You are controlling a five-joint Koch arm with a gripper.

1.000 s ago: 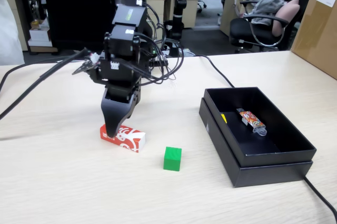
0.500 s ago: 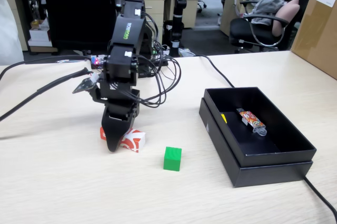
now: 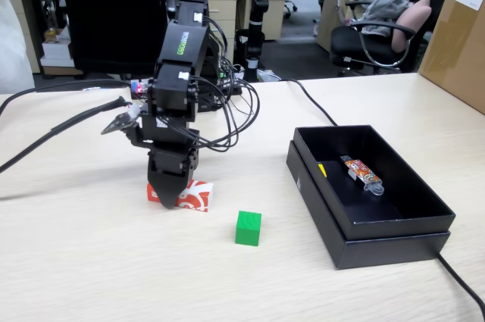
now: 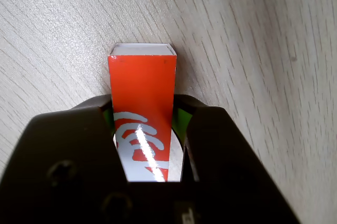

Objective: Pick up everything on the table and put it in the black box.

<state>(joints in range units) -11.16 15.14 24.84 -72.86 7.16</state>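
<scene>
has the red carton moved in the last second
Yes. In the fixed view the red carton, clamped in the hand, has its right end slightly higher and nearer the black box than before; the green cube stayed put.

Glossy red carton, matt black plastic hand, pale wood-grain counter, matt black box.

red carton: 1 | green cube: 1 | yellow cube: 1 (only an edge shows) | wrapped packet: 1 | black box: 1
</scene>
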